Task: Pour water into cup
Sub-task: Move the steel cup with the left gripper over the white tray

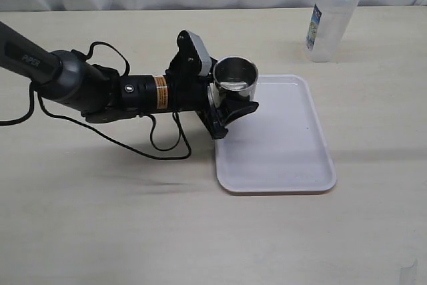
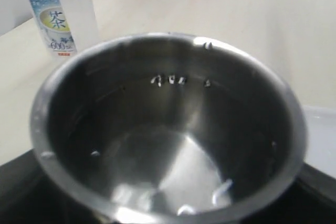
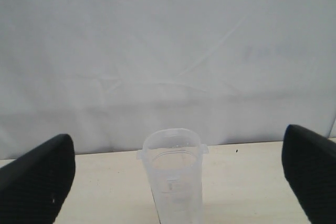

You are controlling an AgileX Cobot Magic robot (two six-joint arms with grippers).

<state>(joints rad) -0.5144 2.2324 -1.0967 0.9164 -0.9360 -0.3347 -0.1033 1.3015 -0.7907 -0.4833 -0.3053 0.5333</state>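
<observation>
The steel cup (image 1: 237, 75) is upright at the left edge of the white tray (image 1: 280, 158), and my left gripper (image 1: 235, 90) is shut on it from the left side. The left wrist view looks down into the cup (image 2: 168, 145). Water drops (image 2: 169, 80) cling to its inner wall, and I cannot tell whether water lies at the bottom. Black fingers (image 2: 315, 192) show at either side of the cup. My right gripper (image 3: 173, 179) is open, its fingers (image 3: 37, 179) wide apart, with the translucent pitcher (image 3: 172, 153) standing some way ahead between them.
The pitcher (image 1: 331, 21) with a blue-green label (image 2: 52, 17) stands at the back right of the beige table, behind the tray. A white curtain hangs behind the table. The left arm's cable (image 1: 160, 145) loops on the table to the left of the tray.
</observation>
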